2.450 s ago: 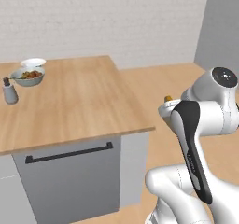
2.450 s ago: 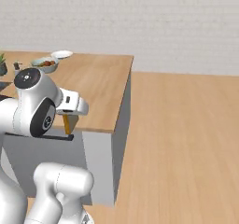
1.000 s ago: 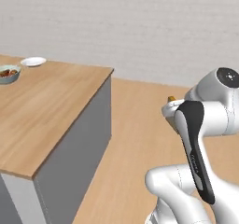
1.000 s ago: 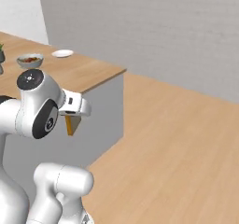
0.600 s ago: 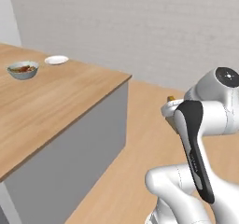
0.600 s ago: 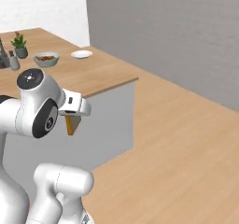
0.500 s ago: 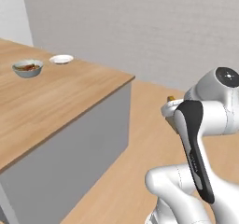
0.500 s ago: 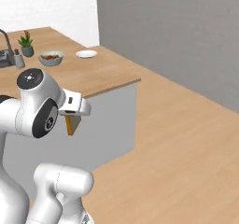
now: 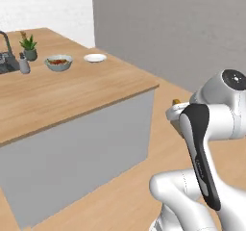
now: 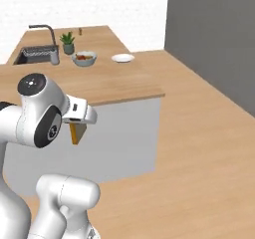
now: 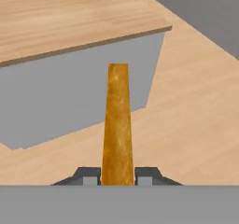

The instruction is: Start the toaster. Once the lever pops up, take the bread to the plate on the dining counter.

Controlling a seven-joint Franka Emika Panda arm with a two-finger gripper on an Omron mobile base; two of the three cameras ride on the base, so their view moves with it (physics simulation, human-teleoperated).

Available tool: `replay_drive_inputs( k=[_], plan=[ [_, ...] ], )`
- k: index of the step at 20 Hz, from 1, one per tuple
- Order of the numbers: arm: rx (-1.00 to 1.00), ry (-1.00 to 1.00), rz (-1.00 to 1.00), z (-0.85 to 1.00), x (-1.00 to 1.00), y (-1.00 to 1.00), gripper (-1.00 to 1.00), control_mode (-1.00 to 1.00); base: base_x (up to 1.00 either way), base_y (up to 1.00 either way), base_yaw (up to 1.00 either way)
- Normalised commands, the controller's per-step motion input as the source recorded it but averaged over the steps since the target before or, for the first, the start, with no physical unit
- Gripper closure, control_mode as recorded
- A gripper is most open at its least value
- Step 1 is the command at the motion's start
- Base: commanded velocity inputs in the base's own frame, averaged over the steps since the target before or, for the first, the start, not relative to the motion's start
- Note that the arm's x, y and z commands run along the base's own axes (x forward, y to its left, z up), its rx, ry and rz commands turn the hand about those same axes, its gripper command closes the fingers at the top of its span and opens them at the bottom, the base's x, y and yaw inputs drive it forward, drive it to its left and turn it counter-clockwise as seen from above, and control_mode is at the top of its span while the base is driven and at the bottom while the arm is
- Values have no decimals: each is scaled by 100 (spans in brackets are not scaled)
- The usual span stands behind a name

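Note:
The bread (image 11: 117, 125), a thin slice seen edge-on with a golden-orange crust, stands between my two dark fingertips, and my gripper (image 11: 117, 175) is shut on it. From the right base view the bread (image 10: 74, 132) hangs below my hand, beside the grey base of the dining counter (image 10: 109, 86). A bit of the bread (image 9: 176, 101) peeks over my wrist. The small white plate (image 9: 94, 57) lies on the dining counter (image 9: 72, 88) near its far edge; it is the plate (image 10: 122, 58) beside the bowl. The toaster is out of view.
A bowl of fruit (image 9: 58, 62) sits left of the plate, with a small grey shaker (image 9: 24, 64), a potted plant (image 9: 29, 46) and a sink with a tap (image 10: 40, 46) further back. A dark grey wall (image 9: 182, 28) rises behind. Open wood floor (image 10: 199, 148) lies to the right.
The base has driven and turned, so the whole scene shifted: the counter's corner now faces me and sink, plant and grey wall came into view. The bread stays in my grip.

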Motion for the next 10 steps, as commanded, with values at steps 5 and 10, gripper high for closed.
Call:
replay_drive_inputs(
  k=[5, 10],
  plan=[
    [0, 0, 0, 0, 0, 0, 100, 100, 8, -100, 48],
    [0, 0, 0, 0, 0, 0, 100, 100, 33, -100, 47]
  ],
)
